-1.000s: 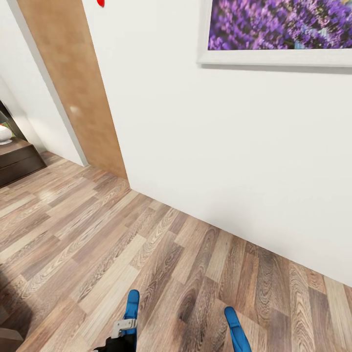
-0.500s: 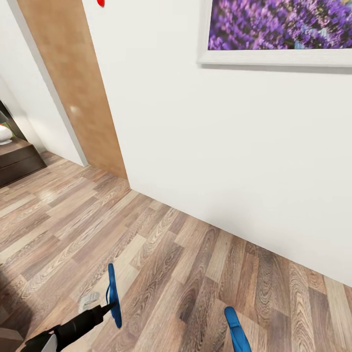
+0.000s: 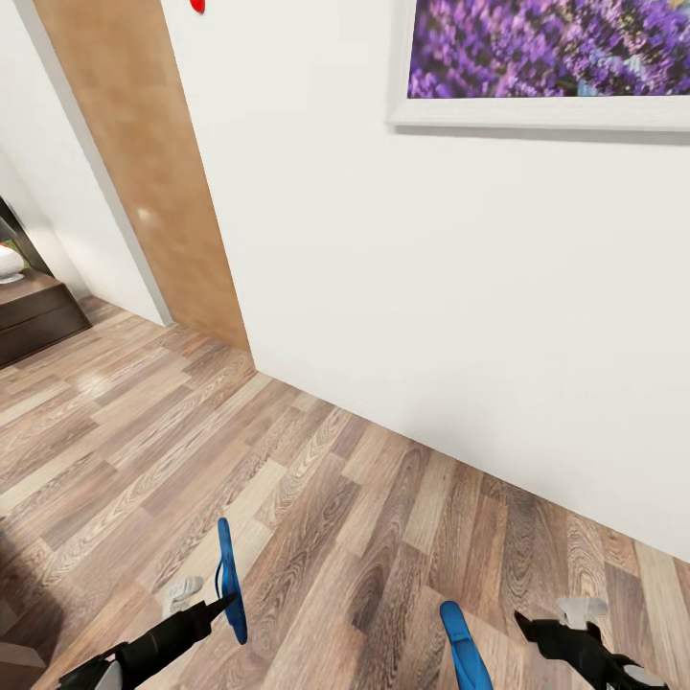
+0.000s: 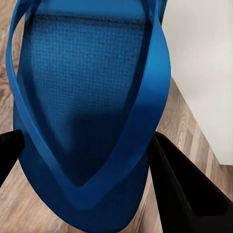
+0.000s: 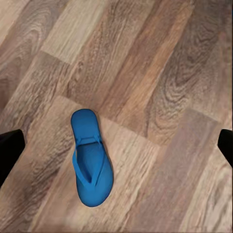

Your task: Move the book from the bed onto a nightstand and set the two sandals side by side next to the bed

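In the head view one blue sandal hangs on edge just above the wood floor at the lower left, and my left gripper is shut on it. Up close, that sandal has its strap side facing the camera, with black fingers on either side of it. The other sandal lies flat on the floor at the bottom centre-right. My right gripper is just right of it, off the floor and open. From above, this sandal lies strap up below the wide-open right gripper. The book, bed and nightstand are out of view.
A white wall runs close ahead, with a lavender picture hanging on it. A brown wooden door stands at the left. A dark low cabinet sits at the far left edge. Wood-plank floor spreads between me and the wall.
The left arm swung out to the left with its sandal, turning it on edge. The right gripper has come into view at the bottom right. The other sandal has not moved.
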